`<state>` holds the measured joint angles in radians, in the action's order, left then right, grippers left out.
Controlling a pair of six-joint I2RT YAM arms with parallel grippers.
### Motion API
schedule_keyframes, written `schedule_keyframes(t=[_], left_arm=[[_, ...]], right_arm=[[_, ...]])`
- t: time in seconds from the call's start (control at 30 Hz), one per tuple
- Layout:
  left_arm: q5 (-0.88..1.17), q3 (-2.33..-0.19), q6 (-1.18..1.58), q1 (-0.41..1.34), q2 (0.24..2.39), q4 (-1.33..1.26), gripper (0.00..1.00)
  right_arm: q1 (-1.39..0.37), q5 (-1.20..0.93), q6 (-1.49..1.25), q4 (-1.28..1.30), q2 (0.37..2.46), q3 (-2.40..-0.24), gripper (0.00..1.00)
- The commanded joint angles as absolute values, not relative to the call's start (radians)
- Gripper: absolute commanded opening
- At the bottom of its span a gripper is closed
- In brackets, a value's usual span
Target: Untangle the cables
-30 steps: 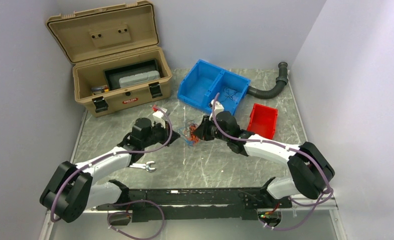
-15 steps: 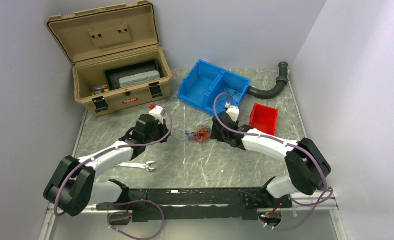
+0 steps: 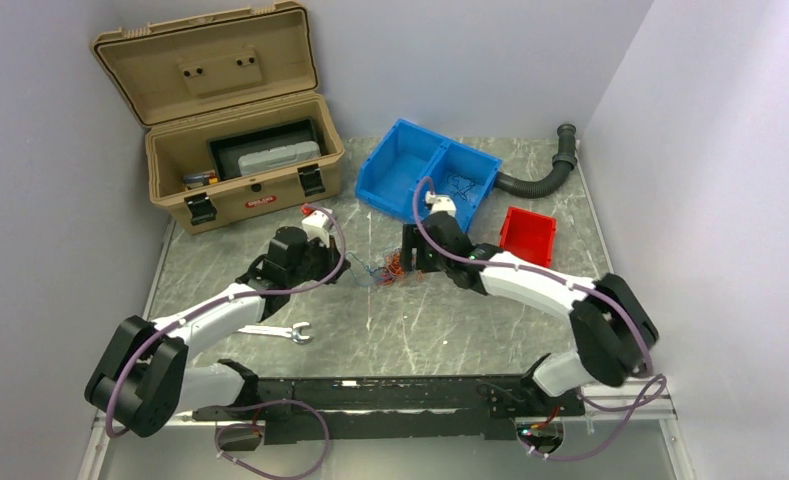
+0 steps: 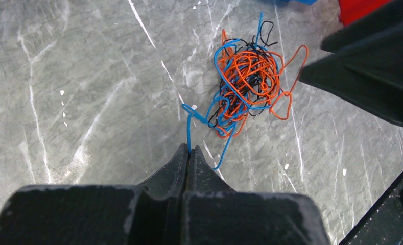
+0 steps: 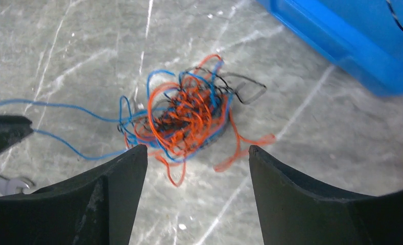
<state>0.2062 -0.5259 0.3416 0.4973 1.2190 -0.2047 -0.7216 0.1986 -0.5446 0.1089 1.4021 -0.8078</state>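
1. The left gripper (image 4: 189, 150) has its jaws pressed together on a single blue wire (image 4: 189, 127), which leaves the fingertips and runs a little way ahead, then bends in a small loop to the right into the tangle
2. The cables (image 4: 246, 76), a loose knot of orange, blue and black wires, lie on the table just ahead of that gripper and a little to its right; only the pinched blue wire joins them to it
3. The right gripper (image 5: 196, 150) has its jaws spread wide and holds nothing; the knot sits just ahead of its fingertips, in line with the gap between them, and whether either finger touches a strand cannot be told
4. Seen from the right wrist, a long blue loop trails from the knot off to that gripper's left, toward the dark tip of the other gripper
5. The table (image 3: 420, 330) under both grippers is a grey-green marbled surface crossed by white veins
6. Ahead of the right gripper stands a blue two-compartment bin (image 3: 402, 150) with a few thin wires in its right compartment; a small red bin (image 3: 527, 240) stands to that gripper's right
7. An open-ended wrench (image 3: 282, 332) lies behind the left gripper, beside its forearm
8. Ahead and left of the left gripper a tan toolbox (image 3: 240, 195) stands with its lid up; a black corrugated hose (image 3: 545, 172) curls in the far right corner, and plain pale walls (image 3: 470, 60) close in the table on three sides
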Motion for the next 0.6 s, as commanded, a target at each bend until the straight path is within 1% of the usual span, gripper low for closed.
schedule_keyframes(t=[0.0,0.1,0.2,0.27,0.3,0.37,0.4,0.5,0.57], left_arm=[[0.245,-0.523,0.323,0.499,1.205,-0.254,0.0],[0.235,-0.527,0.321,0.498,1.202,-0.242,0.0],[0.204,-0.525,0.321,0.499,1.187,-0.229,0.0],[0.16,-0.521,0.329,0.498,1.169,-0.208,0.0],[0.12,-0.519,0.336,0.498,1.157,-0.192,0.0],[-0.017,-0.522,0.369,0.497,1.132,-0.127,0.0],[-0.11,-0.523,0.39,0.497,1.117,-0.094,0.0],[-0.335,-0.515,0.458,0.497,1.06,-0.005,0.0],[-0.429,-0.498,0.514,0.496,1.021,0.038,0.0]], right_arm=[[-0.736,0.181,-0.519,0.141,1.561,-0.962,0.74],[-0.756,0.227,-0.542,0.182,1.668,-1.008,0.7],[-0.767,0.341,-0.596,0.279,1.748,-1.059,0.69],[-0.767,0.431,-0.645,0.37,1.794,-1.092,0.65],[-0.766,0.482,-0.674,0.413,1.811,-1.103,0.64],[-0.757,0.598,-0.776,0.513,1.827,-1.107,0.63],[-0.749,0.621,-0.811,0.53,1.818,-1.091,0.62],[-0.708,0.603,-0.867,0.501,1.745,-0.988,0.6],[-0.673,0.593,-0.908,0.483,1.691,-0.924,0.6]])
